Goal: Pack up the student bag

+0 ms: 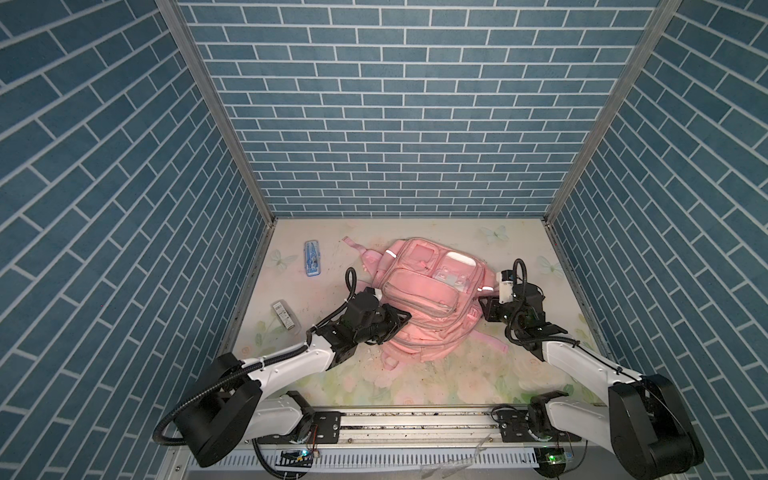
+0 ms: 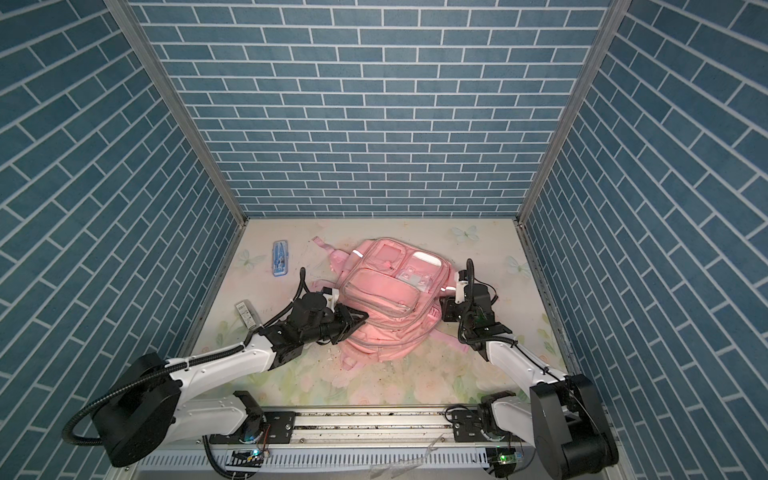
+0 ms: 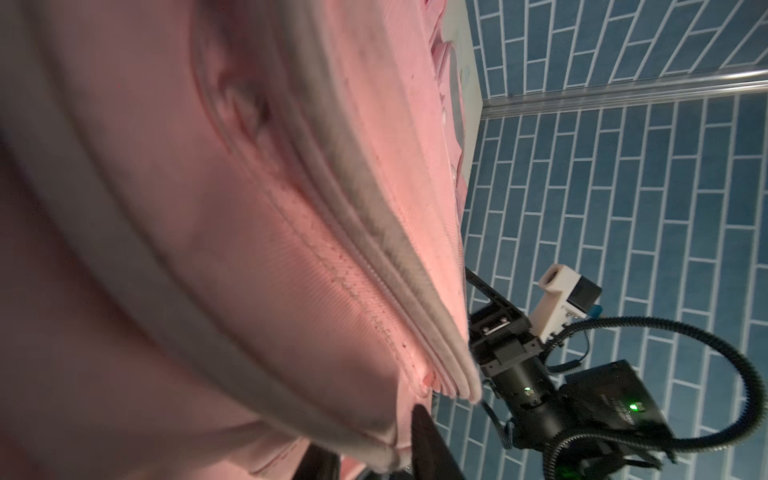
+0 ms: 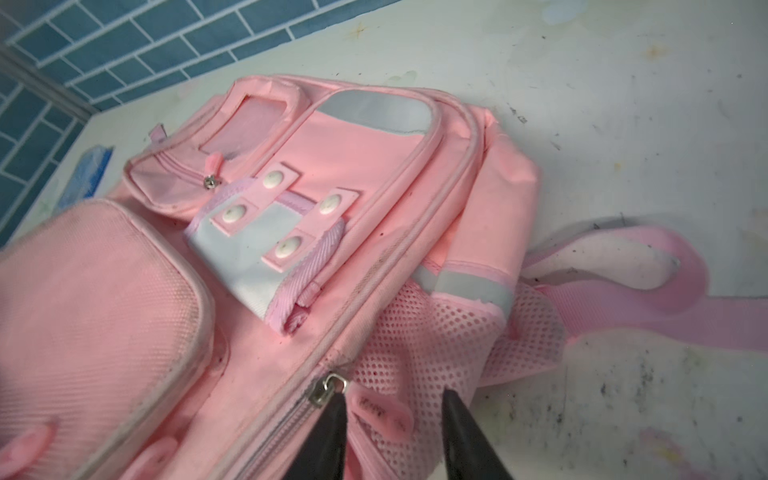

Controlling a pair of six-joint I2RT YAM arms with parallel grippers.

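The student bag [image 1: 419, 286] [image 2: 386, 291] is a pink backpack lying front-up in the middle of the floral table. My left gripper [image 1: 402, 321] [image 2: 360, 318] is at its near left edge. In the left wrist view pink fabric [image 3: 249, 249] fills much of the frame, and the left gripper [image 3: 370, 432] stands open with a grey-piped seam lying between its dark fingers. My right gripper [image 1: 482, 302] [image 2: 441, 301] is at the bag's right side by the mesh pocket. In the right wrist view the right gripper [image 4: 395, 395] is open around the pink zipper pull tab [image 4: 382, 411], next to the metal slider [image 4: 322, 390].
A blue pencil case [image 1: 312, 258] [image 2: 279, 259] lies at the back left of the table. A small clear box [image 1: 286, 316] [image 2: 248, 314] lies near the left wall. A pink strap [image 4: 665, 299] trails from the bag's right side. Blue brick walls enclose three sides.
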